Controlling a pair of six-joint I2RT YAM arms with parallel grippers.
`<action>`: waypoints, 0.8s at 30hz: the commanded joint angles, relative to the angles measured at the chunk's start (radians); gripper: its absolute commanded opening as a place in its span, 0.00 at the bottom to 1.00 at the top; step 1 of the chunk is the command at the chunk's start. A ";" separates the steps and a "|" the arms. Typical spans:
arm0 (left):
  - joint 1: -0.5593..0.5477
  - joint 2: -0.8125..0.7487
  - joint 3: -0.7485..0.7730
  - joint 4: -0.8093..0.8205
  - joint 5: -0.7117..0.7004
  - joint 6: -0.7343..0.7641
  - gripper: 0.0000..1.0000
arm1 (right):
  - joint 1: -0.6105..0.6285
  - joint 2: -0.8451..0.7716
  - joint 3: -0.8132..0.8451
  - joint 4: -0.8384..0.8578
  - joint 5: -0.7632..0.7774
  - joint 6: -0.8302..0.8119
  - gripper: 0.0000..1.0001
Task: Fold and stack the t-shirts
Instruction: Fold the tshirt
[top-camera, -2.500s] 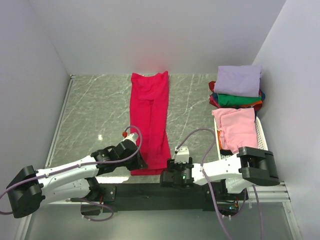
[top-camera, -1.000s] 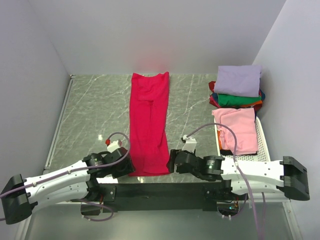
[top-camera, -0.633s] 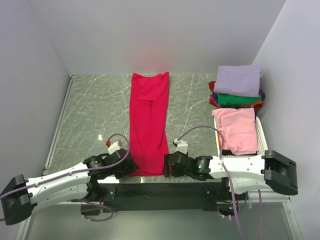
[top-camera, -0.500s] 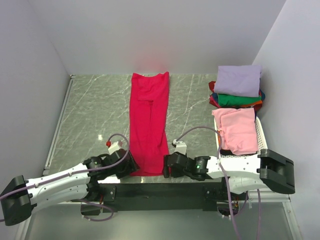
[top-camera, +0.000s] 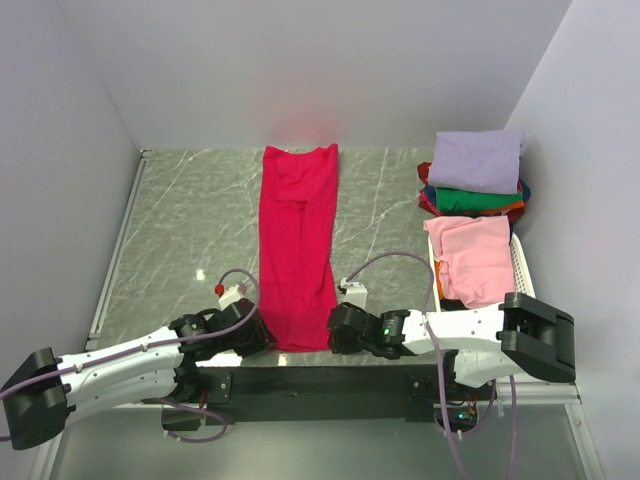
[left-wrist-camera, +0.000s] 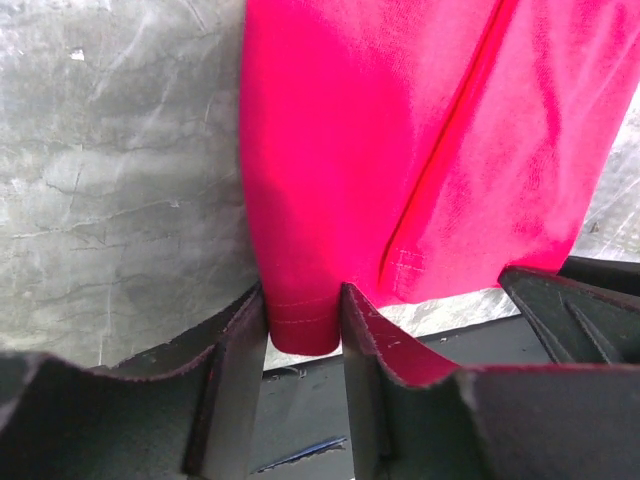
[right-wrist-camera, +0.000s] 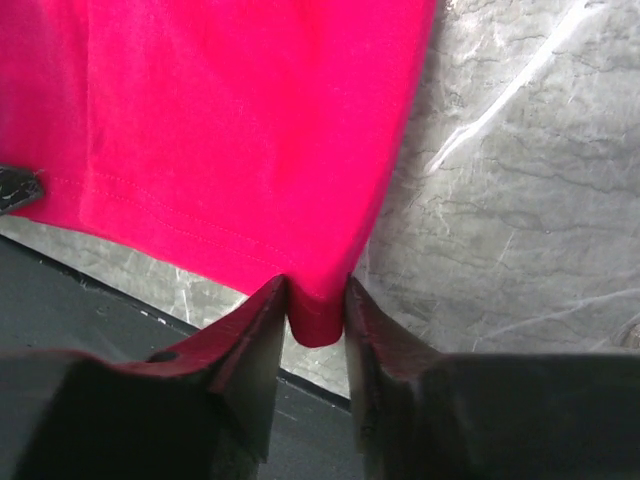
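Observation:
The crimson-red t-shirt (top-camera: 296, 240) lies as a long narrow strip down the middle of the marble table, folded lengthwise. My left gripper (top-camera: 262, 341) is part open around its near left hem corner (left-wrist-camera: 300, 322), cloth between both fingers. My right gripper (top-camera: 331, 338) is closing on its near right hem corner (right-wrist-camera: 318, 318). A lavender shirt (top-camera: 476, 160) tops a stack of green, orange and blue ones (top-camera: 478, 200) at the far right. A pink shirt (top-camera: 470, 260) lies in the basket.
The white perforated basket (top-camera: 522, 270) stands at the right edge, near the wall. The black base rail (top-camera: 320, 380) runs along the table's near edge just below both grippers. Grey walls close in the left, back and right.
Both grippers have shifted slightly left at the shirt's near corners; the left has opened part way and the right has been closing. The shirt itself has hardly shifted.

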 joint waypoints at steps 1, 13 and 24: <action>0.001 0.017 -0.038 -0.085 0.011 0.006 0.41 | -0.002 0.026 0.020 -0.059 0.003 0.013 0.33; 0.001 0.011 0.024 -0.182 -0.014 0.027 0.45 | -0.002 -0.017 -0.002 -0.116 0.011 0.045 0.30; 0.000 0.041 0.012 -0.133 0.000 0.047 0.01 | -0.017 -0.023 -0.023 -0.070 -0.003 0.019 0.23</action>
